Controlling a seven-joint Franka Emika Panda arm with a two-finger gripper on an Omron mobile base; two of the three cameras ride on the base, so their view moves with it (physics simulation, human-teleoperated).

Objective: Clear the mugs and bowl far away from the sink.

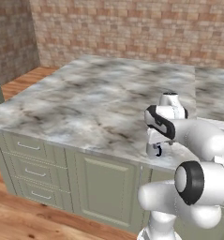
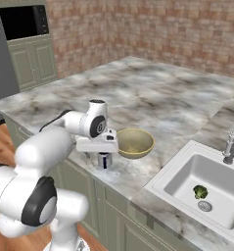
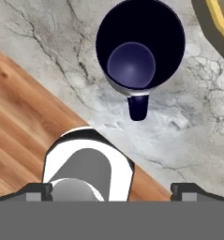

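The gripper (image 3: 111, 190) hangs above the near edge of the marble bench (image 2: 177, 98), its jaws spread wide with nothing between them, each dark tip showing at a bottom corner of the hand view. Directly under the hand stands the navy mug (image 3: 139, 47), upright, its dark inside open to the camera and its handle pointing toward six o'clock in the hand view, back toward the jaws. That lineup suggests the hand is placed to drop onto the mug, probably over the rim or the handle; the wide spread leaves room to straddle the wall. In the right base view the mug (image 2: 105, 160) sits just below the hand, close to the bench edge, with the bowl (image 2: 133, 143) near it at about two o'clock, apart from it. The sink (image 2: 173, 174) lies further along at four o'clock, something small and green resting in its basin. Mug and bowl both stand near the sink, so judging by this, the clearing has hardly begun. The mug's nearness to the edge calls for a straight descent, lest a nudge tip it to the wooden floor (image 3: 19, 136).
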